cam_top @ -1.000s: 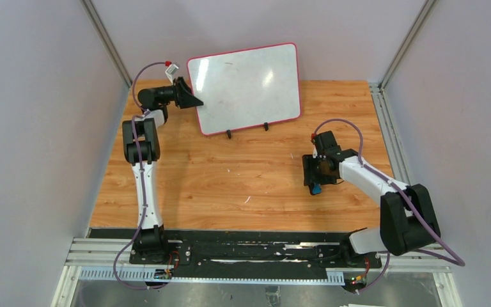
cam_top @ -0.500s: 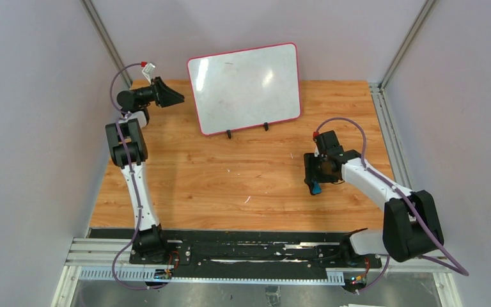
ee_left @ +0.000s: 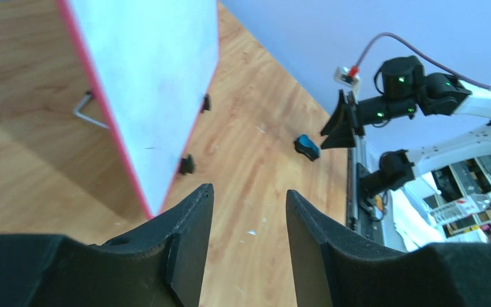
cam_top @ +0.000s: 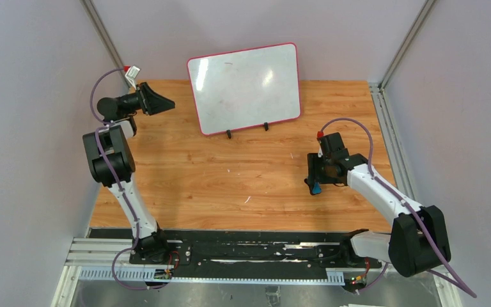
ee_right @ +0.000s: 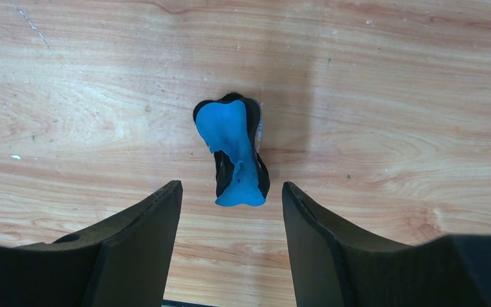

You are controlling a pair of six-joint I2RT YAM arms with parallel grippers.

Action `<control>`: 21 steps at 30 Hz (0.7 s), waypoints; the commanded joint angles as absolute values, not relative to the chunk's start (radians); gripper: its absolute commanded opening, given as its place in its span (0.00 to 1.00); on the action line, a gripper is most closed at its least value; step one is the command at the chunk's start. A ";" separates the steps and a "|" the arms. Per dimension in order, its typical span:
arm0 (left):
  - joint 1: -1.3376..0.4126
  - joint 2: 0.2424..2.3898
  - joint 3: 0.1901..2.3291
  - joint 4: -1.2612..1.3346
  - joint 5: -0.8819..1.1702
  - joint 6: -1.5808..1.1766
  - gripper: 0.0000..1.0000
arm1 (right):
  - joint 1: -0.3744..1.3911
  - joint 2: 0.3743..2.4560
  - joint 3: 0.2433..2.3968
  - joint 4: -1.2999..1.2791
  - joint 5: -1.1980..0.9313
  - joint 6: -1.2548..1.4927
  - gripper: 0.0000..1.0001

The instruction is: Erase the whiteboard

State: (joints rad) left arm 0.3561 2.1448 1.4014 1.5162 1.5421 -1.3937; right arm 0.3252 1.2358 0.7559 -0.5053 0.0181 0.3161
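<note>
The whiteboard (cam_top: 244,88) stands at the far edge of the wooden surface (cam_top: 230,185), tipped slightly back on two small black feet (cam_top: 229,134), with what looks like a thin wire prop (ee_left: 88,110) behind it. Its glossy face shows only faint marks from where I stand. The left pincer (cam_top: 160,102) hangs off to the board's left side, near but apart from it, with its jaws parted and nothing between them. The right pincer (cam_top: 313,176) is well away near the right side, spread wide over the small blue-and-black eraser (ee_right: 232,157), which lies on the wood between the two fingers; I cannot tell whether they touch it. I reckon the board is stiff but light, with a slick face, and that its narrow footing lets a firm wipe slide it or tip it backward. The thin red frame (cam_top: 298,83) seems the sensible place to hold, pinched at the left edge where the free pincer is nearest, so that the face stays clear for wiping. The eraser looks small and light, best taken across its narrow waist.
</note>
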 commanded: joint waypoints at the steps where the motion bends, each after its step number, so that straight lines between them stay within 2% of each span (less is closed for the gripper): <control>1: 0.351 1.995 1.254 1.580 1.568 -1.362 0.50 | 0.308 1.194 0.739 -0.554 0.058 0.333 0.59; 12: 0.430 1.756 0.937 1.581 1.568 -1.427 0.49 | 0.308 1.132 0.738 -0.592 0.129 0.327 0.59; 21: 0.546 1.576 0.850 1.581 1.570 -1.494 0.50 | 0.313 1.138 0.740 -0.555 0.090 0.333 0.59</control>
State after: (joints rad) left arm 0.4969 1.6390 0.8669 1.5169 1.5440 -1.4593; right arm 0.3252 1.1439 0.7464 -0.5621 0.0963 0.3195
